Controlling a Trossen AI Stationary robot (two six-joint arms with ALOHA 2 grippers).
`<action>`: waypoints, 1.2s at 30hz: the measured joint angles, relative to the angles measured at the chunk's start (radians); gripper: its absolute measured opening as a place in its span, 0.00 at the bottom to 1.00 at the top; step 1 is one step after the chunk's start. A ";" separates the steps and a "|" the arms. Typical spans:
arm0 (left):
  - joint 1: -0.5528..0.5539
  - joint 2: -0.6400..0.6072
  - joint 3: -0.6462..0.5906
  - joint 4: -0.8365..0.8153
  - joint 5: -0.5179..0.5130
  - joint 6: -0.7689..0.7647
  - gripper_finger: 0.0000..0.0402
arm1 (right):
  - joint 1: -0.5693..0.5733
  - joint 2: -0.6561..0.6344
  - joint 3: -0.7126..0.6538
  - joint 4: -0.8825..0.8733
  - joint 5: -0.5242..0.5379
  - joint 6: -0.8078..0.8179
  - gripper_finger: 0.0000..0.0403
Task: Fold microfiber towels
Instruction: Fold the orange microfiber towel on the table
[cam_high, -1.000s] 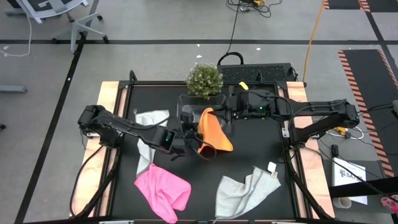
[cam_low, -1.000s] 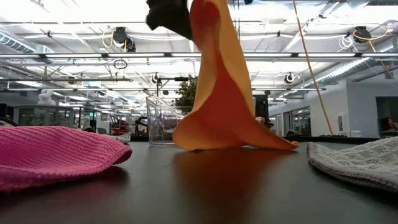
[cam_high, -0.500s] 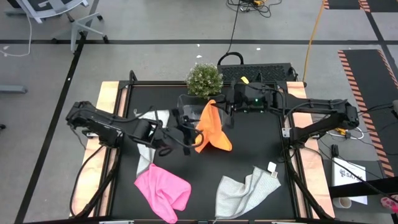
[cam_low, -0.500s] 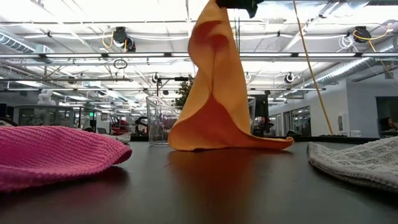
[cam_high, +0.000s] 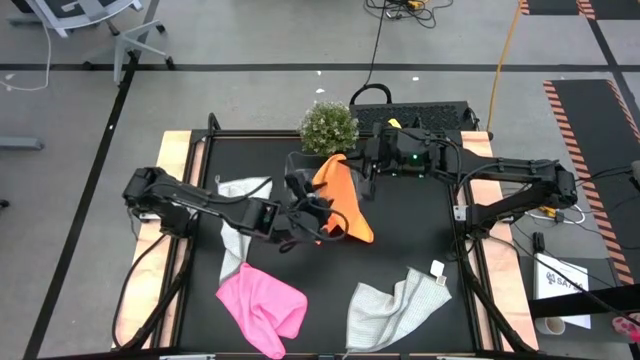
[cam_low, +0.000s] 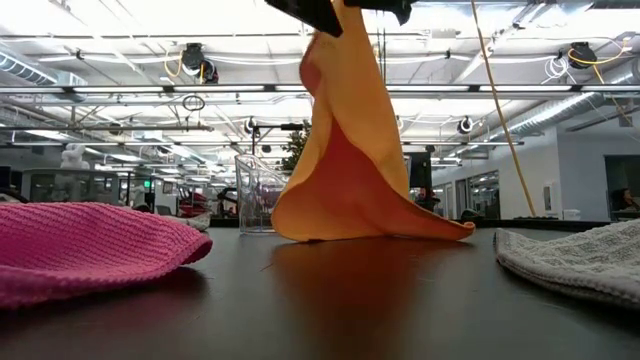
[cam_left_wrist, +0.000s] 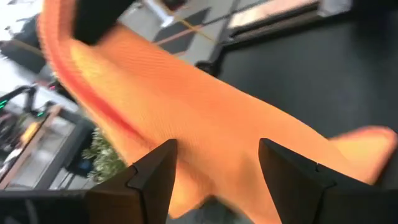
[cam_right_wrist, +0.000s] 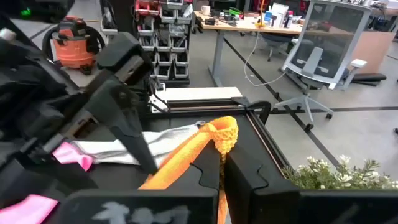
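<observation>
Returning toward the orange towel (cam_high: 340, 205), the left gripper (cam_high: 318, 208) is now sitting against the cloth's near side, where half a second ago it was standing off beside the grey towel (cam_high: 238, 225), clear of the hanging fabric. Its fingers (cam_left_wrist: 152, 180) are spread wide with the orange cloth filling the gap between them in the left wrist view, but they are not closing on it yet; the grip looks about to be taken rather than made. That would suggest the arm is reaching for a lower edge or corner so the two arms can stretch the towel out before laying it flat.

The right gripper (cam_right_wrist: 219, 163) is pinching the top corner of the orange towel and is holding it up in the air, just in front of the small potted plant (cam_high: 329, 127). Its jaws are shut tight on the bunched fabric. The towel is hanging from that pinch in a cone, with its bottom hem resting on the black table (cam_high: 410, 240) just in front of the plant.

The pink towel (cam_high: 262, 305) is lying crumpled well in front of the plant, toward the left arm's side, and a second grey towel (cam_high: 395, 305) is lying on the other side of it. No towel is looking folded so far.
</observation>
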 joint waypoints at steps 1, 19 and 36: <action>0.003 0.003 0.000 -0.009 -0.020 -0.013 0.57 | 0.000 0.000 0.000 -0.002 0.000 0.002 0.00; -0.020 -0.012 0.000 -0.043 -0.303 -0.123 0.57 | -0.001 0.000 0.000 -0.007 -0.026 -0.001 0.00; 0.129 -0.012 0.000 -0.146 0.030 -0.376 0.48 | 0.002 0.000 0.000 -0.001 -0.077 -0.012 0.00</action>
